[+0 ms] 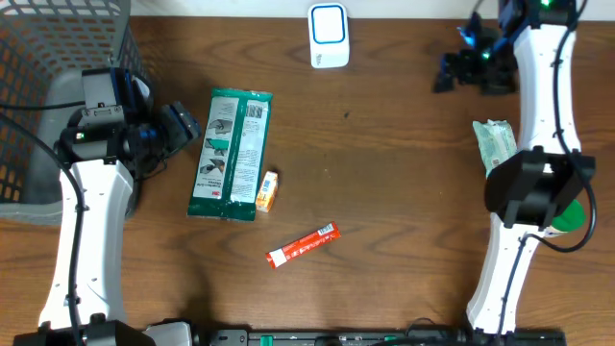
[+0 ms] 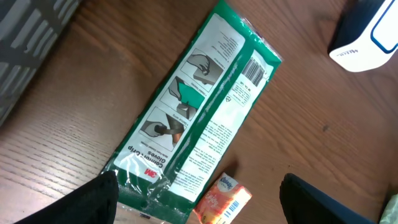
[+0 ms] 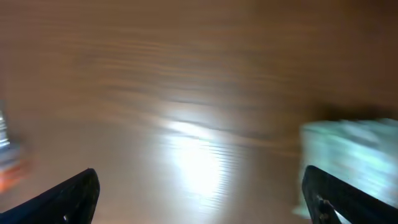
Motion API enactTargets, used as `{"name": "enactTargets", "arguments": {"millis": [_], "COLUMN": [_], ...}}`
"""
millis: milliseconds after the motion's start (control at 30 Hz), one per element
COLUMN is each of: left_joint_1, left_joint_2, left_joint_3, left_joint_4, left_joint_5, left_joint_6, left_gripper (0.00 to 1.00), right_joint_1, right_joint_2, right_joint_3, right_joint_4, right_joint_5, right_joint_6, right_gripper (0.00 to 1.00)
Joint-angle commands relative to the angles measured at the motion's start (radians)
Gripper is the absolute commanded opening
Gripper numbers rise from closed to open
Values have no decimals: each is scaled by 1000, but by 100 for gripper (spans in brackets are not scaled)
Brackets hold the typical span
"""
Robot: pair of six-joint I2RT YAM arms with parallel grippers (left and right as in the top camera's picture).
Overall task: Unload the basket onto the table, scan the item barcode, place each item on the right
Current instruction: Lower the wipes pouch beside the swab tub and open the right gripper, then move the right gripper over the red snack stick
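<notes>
The left gripper (image 1: pixel 185 125) stands wide and empty just left of the glove pack (image 1: pixel 231 154). The pack lies flat on the desk (image 1: pixel 384 192) with its barcode (image 2: pixel 252 70) facing up and a small orange box (image 1: pixel 267 190) just beside its near right corner. The right gripper (image 1: pixel 454 73), also wide and empty, hangs over the far right of the desk, well apart from the white scanner (image 1: pixel 328 36) standing beyond the pack. A red sachet (image 1: pixel 303 244) lies toward the front, a pale green packet (image 1: pixel 495 144) at the right and a basket (image 1: pixel 58 58) at the left.
</notes>
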Motion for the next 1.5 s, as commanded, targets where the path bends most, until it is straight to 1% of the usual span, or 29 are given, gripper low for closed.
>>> {"name": "enactTargets", "arguments": {"millis": [0,100,267,433,500,567,667,733,833,967,1167,1267,1367,1467], "left_joint_1": [4,4,4,4,4,4,4,4,4,4,4,4,4,4], "left_joint_2": [5,5,5,5,5,5,5,5,5,5,5,5,5,5], "left_joint_3": [24,24,24,24,24,24,24,24,24,24,24,24,24,24], "left_joint_4": [-3,-3,-3,-3,-3,-3,-3,-3,-3,-3,-3,-3,-3,-3], "left_joint_5": [9,9,9,9,9,9,9,9,9,9,9,9,9,9], "left_joint_6": [10,10,10,10,10,10,10,10,10,10,10,10,10,10], "left_gripper": [81,81,81,81,81,81,81,81,81,81,81,81,81,81], "right_joint_1": [63,126,228,346,391,434,501,542,609,658,717,745,770,794], "right_joint_2": [-26,-26,-26,-26,-26,-26,-26,-26,-26,-26,-26,-26,-26,-26], "right_joint_3": [21,21,10,7,7,7,7,7,7,7,5,-5,-26,-67], "right_joint_4": [-11,-11,10,13,20,27,26,26,27,27,34,37,50,79], "right_joint_5": [-292,-299,-310,-299,-262,-190,-62,-14,42,108,143,184,227,226], "right_joint_6": [11,37,126,151,179,229,330,380,451,537,588,643,702,741], "right_gripper": [99,99,99,99,99,96,96,96,99,97,94,92,88,85]}}
